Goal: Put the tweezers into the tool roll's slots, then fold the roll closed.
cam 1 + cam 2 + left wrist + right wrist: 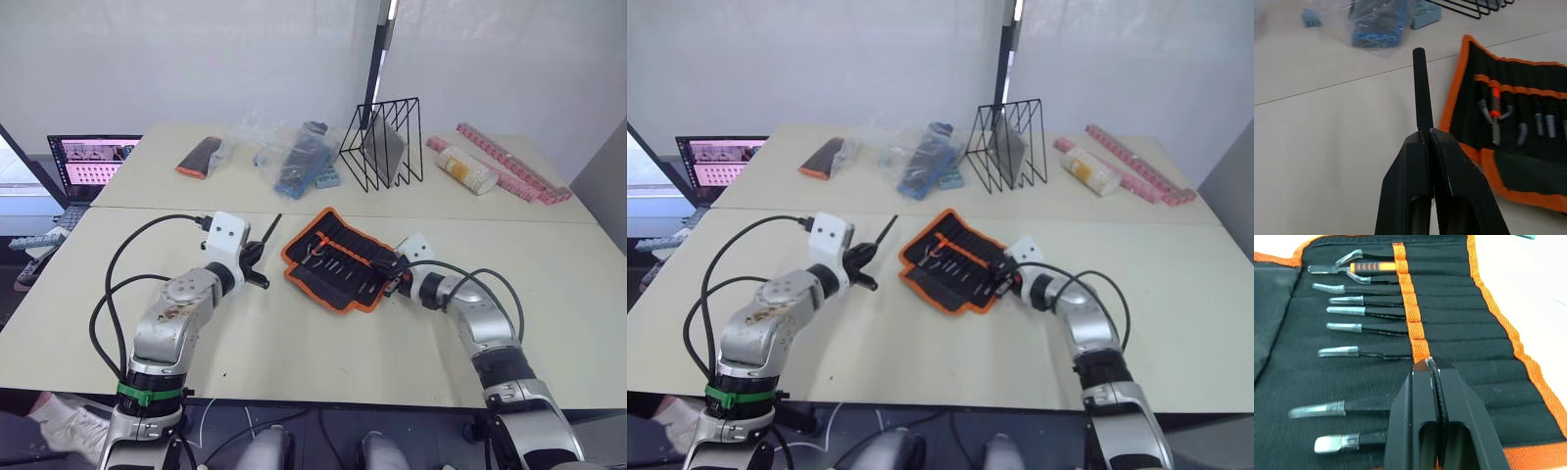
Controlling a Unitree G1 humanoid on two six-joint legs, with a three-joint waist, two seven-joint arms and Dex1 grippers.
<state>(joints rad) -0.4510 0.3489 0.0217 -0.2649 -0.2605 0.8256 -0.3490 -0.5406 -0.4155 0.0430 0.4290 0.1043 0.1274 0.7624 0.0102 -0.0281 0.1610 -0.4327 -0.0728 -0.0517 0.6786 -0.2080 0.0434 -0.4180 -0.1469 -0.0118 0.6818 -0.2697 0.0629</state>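
Nearest, the left gripper (257, 264) has its fingers (1422, 161) pressed shut on one of the tweezers (269, 230), whose long axis slants toward the frame's upper right. At centre, the tool roll (338, 257) lies open on the tabletop (294, 343), its long axis running upper left to lower right. Toward its right end, the right gripper (392, 279) is at the inner orange strap, fingers closed.

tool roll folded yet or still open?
Open. The tool roll lies spread flat on the table, its slots and the tweezers in them exposed.

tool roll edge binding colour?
Orange, on the black tool roll; clearest in the right wrist view.
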